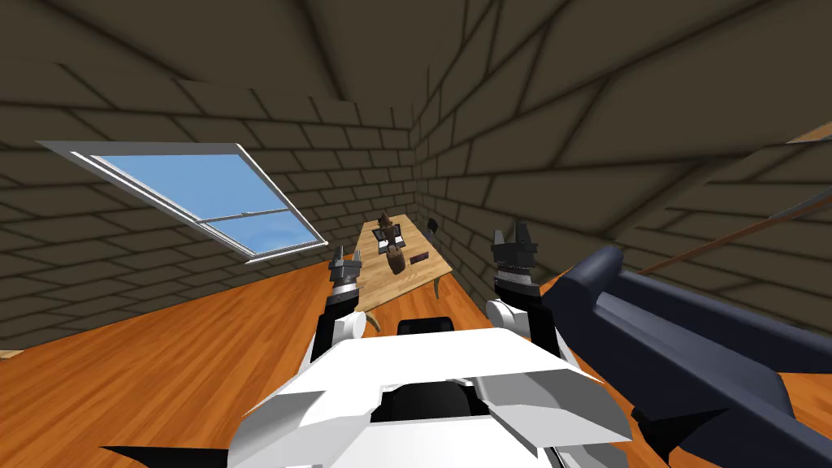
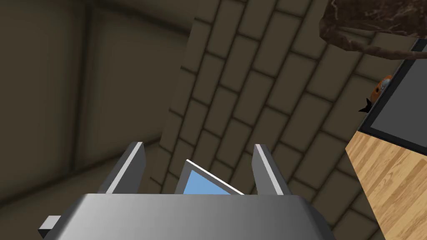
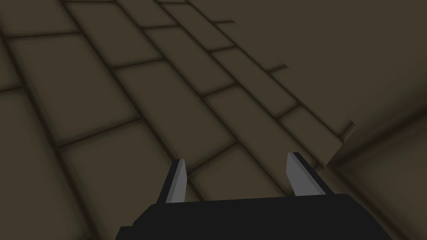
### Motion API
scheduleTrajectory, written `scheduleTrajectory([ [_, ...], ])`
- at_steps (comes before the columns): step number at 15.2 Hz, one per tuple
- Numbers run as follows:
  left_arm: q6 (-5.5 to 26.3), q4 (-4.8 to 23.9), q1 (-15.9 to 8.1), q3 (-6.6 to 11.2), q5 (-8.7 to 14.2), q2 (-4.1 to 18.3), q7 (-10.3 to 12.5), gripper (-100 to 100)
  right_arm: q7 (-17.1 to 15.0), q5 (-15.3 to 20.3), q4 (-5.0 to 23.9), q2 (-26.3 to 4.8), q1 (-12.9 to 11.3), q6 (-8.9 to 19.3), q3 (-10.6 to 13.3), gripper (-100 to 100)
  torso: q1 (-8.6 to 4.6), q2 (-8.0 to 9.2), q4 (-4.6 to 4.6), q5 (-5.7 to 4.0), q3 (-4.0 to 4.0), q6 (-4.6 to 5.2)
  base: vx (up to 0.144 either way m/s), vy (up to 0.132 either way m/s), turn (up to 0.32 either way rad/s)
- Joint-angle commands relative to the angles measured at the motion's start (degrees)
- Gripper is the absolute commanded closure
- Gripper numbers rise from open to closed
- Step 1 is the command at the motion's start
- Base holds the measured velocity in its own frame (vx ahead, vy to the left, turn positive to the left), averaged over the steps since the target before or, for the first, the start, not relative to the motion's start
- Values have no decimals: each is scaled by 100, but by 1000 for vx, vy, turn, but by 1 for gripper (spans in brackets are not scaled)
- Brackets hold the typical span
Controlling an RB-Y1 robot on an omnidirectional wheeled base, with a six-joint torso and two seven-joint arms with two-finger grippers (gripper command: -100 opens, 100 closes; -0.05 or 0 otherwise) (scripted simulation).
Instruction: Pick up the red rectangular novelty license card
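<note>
Two spread wide, empty — left end effector [image 1: 344, 257], right end effector [image 1: 513, 235].

Light wood-grain table [image 1: 380, 284], wood-plank floor [image 1: 162, 366], matt brick walls [image 1: 569, 122], smooth grey left fingers [image 2: 134, 166]

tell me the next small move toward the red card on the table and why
Probably drive forward toward the light wooden table: the small dark red rectangular card lies on it well beyond the left claw and right claw, both open and empty.
</note>
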Motion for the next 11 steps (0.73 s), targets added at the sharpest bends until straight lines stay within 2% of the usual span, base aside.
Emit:
scheduleTrajectory([
  [1, 90, 23, -2, 37, 26, 168, 16, -100, 0, 0, 0, 0, 0, 0, 0, 0, 0, 0, 0, 0, 0, 0, -4, -17, -71],
  [4, 452, 118, -9, 188, 129, 514, 81, -100, 0, 0, 0, 1, -1, 0, 1, 0, -19, 6, 1, -4, 3, 5, -21, -64, -248],
  [5, 452, 118, -9, 188, 129, 514, 81, -100, 0, 0, 0, 1, -2, 0, 1, 0, -27, 9, 2, -5, 5, 5, -25, -80, -154],
  [6, 627, 164, -12, 263, 179, 618, 112, -100, 0, 0, 0, 1, -1, 0, 1, 0, -30, 10, 2, -7, 6, 2, -17, -85, -151],
  [7, 627, 164, -12, 263, 179, 618, 112, -100, 0, 0, 0, 1, -1, 0, 1, 0, -33, 10, 2, -7, 5, 3, -10, -82, -129],
  [8, 804, 218, -15, 349, 236, 715, 148, -100, 0, 0, 0, 1, -1, 0, 1, 0, -34, 8, 2, -8, 5, 2, -7, -82, -247],
  [9, 826, 218, -15, 349, 236, 715, 148, -100, 0, 0, 0, 1, -1, 0, 2, 0, -34, 7, 1, -8, 4, 5, -13, -72, -202],
  [10, 979, 278, -18, 446, 299, 806, 188, -100, 0, 0, 0, 1, -1, 0, 1, 0, -32, 7, 1, -7, 4, 3, -8, -83, -240],
  [11, 1049, 278, -18, 446, 299, 806, 188, -100, 0, 0, 0, 1, -1, 0, 1, 0, -34, 7, 1, -8, 4, 4, -1, -75, -196],
])
